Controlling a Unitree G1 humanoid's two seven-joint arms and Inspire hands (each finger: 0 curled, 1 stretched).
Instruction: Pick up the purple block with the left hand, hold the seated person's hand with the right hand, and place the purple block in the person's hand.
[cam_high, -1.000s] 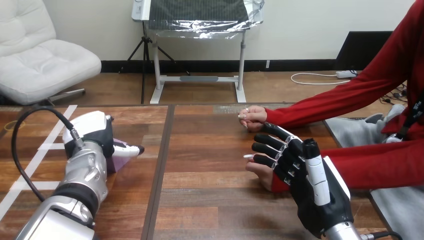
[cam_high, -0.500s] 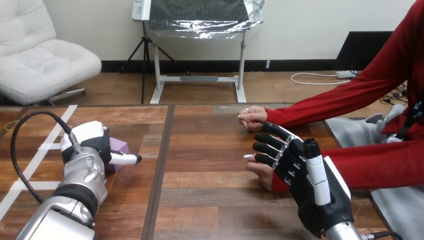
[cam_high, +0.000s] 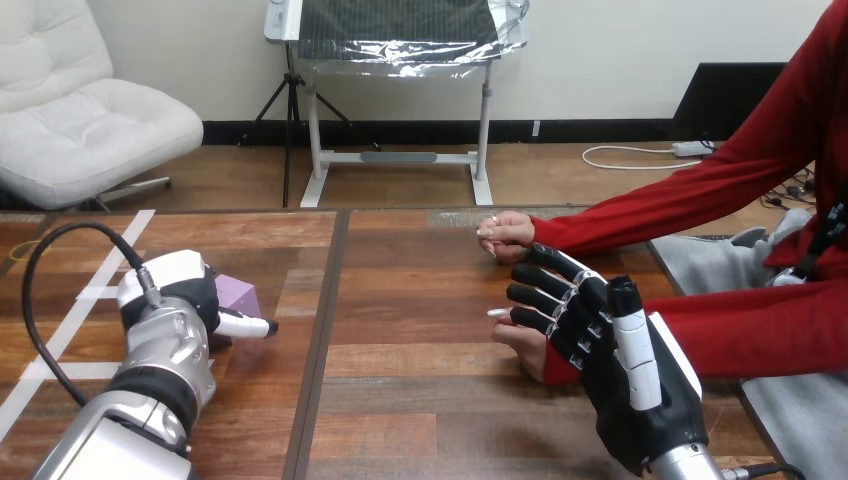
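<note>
Shows a small pale-purple cube-shaped block (cam_high: 238, 293) near the left edge of the brown wooden table (cam_high: 420, 400), just beyond the robot's black-and-white left hand (cam_high: 180, 290), grip impossible to tell. Shows the black right hand (cam_high: 610, 350) near the right edge, fingers (cam_high: 542, 296) spread and loosely bent, lying over the person's nearer hand (cam_high: 517, 343), not visibly clasping it. Looks light, rigid, smooth; best pinched across two opposite flat faces.

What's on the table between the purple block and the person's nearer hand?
In the head view, only bare table between purple block and the person's nearer hand, crossed by a dark seam.
</note>
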